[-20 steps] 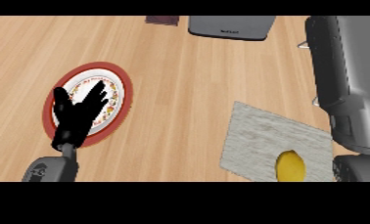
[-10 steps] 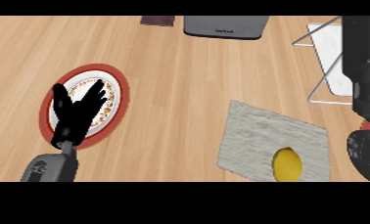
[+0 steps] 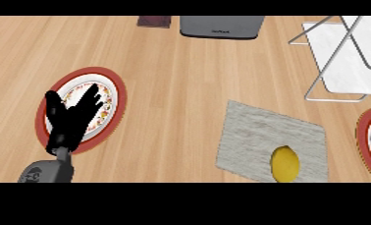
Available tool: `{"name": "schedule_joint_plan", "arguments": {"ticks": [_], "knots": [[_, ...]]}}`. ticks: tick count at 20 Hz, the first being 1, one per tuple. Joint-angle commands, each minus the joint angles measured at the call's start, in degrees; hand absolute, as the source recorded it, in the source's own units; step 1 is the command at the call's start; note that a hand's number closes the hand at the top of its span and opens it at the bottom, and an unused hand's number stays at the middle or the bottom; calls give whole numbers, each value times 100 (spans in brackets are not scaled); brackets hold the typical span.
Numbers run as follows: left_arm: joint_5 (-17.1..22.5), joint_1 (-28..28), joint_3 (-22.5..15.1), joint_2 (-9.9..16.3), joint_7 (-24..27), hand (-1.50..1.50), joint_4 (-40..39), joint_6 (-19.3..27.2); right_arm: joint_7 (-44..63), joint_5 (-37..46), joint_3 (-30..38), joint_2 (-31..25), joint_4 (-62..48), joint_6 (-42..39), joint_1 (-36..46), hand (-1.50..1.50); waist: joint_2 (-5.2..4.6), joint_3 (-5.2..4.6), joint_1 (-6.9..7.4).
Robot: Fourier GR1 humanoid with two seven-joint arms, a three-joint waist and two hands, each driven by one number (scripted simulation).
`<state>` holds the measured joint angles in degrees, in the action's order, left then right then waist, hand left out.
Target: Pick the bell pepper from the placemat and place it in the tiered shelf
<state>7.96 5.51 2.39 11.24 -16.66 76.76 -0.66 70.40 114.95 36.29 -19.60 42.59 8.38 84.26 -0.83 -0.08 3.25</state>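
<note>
At right, the grey forearm seen half a second ago has left view; the tiered shelf (image 3: 339, 62) now shows unobstructed at far right. Bell pepper (image 3: 285, 164): yellow, on the placemat's (image 3: 268, 135) near right part, long axis running near to far; which end is its stem cannot be told. Left robot hand (image 3: 71, 116): fingers straight and spread, holding nothing, over the red-rimmed plate (image 3: 109, 79) on the counter (image 3: 174, 81).

The tiered shelf (image 3: 340, 59) runs off the right edge at upper right, and a red-rimmed plate (image 3: 366, 133) shows only a sliver at right. The left hand (image 3: 69, 121) covers part of another plate (image 3: 109, 96) at lower left.
</note>
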Motion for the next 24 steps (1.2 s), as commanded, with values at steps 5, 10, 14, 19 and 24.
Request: {"name": "schedule_joint_plan", "arguments": {"ticks": [5, 10, 14, 19, 24], "knots": [[-49, -95, 37, -12, -85, 0, 99, 115, 573, -187, 666, -274, -508, 154, -151, 150, 22, 9, -142], [59, -116, 194, 103, 34, 0, -70, -53, 407, -138, 841, -551, -792, 133, -192, 150, 15, 6, -142], [4, -92, 116, -13, -45, 0, -23, 39, 269, -137, 932, -783, -945, 271, -262, 150, 12, 8, -129], [100, -99, 137, 117, -229, 0, 252, -119, 224, -106, 1000, -833, -1073, 585, -555, 150, 19, 11, -112], [25, -56, 191, 9, -18, 0, -77, -20, -127, -244, 1029, -980, -1184, 1006, -647, 150, 12, 10, -142]]}}
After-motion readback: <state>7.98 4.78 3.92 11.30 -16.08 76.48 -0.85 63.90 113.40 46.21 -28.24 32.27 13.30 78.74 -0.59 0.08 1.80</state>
